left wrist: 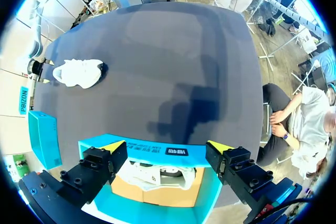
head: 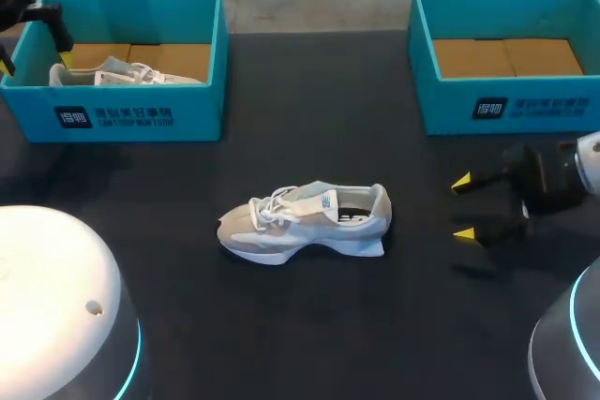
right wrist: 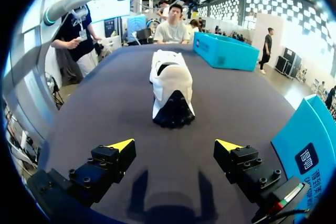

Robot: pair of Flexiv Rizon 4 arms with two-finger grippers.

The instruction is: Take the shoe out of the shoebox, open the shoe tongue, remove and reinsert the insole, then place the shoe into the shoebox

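A pale, soft-uppered shoe [head: 305, 222] with a thick wedge sole is set upright at the middle of the matte black table [head: 309, 325], so removal is judged done, with tongue, insole and return left. The right gripper [head: 463, 206], at 3 o'clock of the shoe, is spread wide and empty. The left gripper [left wrist: 167, 145] is likewise spread and empty above the teal cardboard shoebox [head: 141, 114] at 10 o'clock, where a second shoe [head: 122, 72] is seen.
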